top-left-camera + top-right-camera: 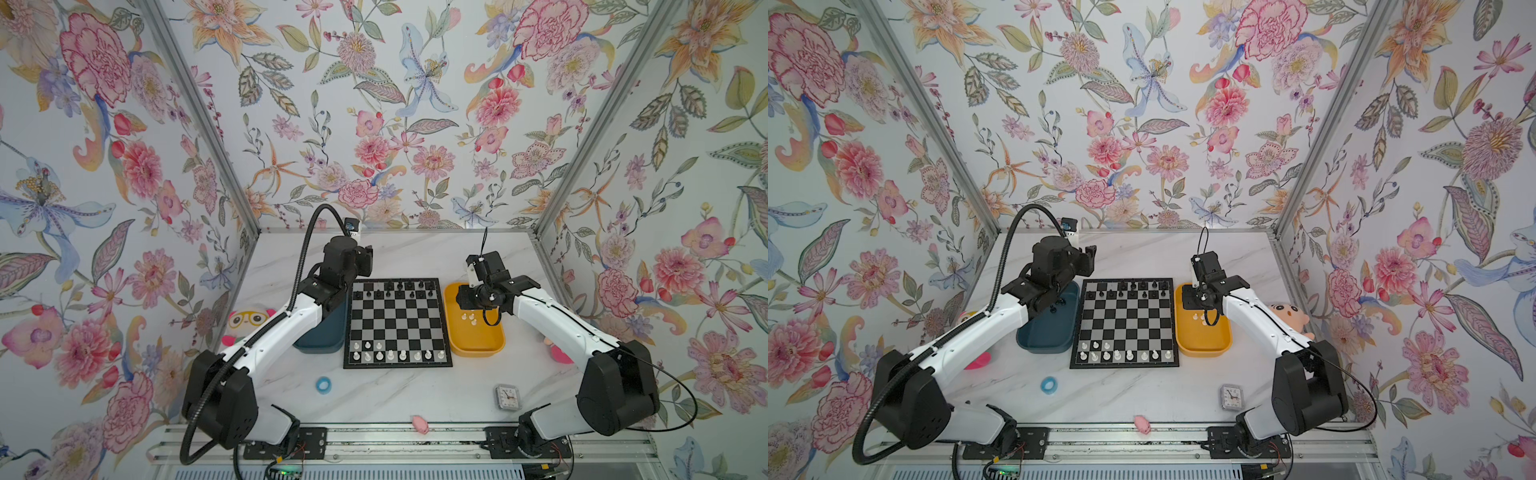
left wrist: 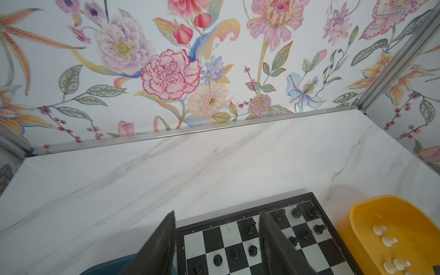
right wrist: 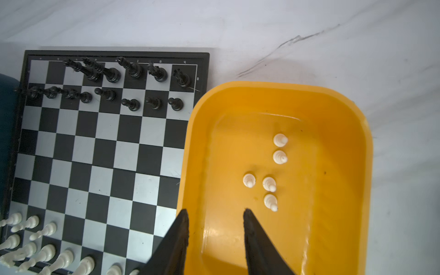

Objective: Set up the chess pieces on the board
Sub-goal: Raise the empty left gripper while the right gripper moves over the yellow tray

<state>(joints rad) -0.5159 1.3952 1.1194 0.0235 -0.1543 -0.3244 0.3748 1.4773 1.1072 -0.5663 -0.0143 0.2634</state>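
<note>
Grabbing one of the white pawns (image 3: 269, 183) in the yellow bin (image 3: 262, 84) beside the board (image 3: 104, 147) probably goes best if the right pincer (image 3: 215, 210), spread and empty over it, drops straight onto the nearest head; left pincer (image 2: 217, 213) is spread, empty too.

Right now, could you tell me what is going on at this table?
A two-armed robot is setting up a chess set. The board holds black pieces along its far two rows and white pieces along its near two, with neither side complete. The left gripper hangs open and empty above the board's far left corner, next to the teal bin. The right gripper hangs open and empty over the yellow bin, where five loose white pieces wait.
</note>
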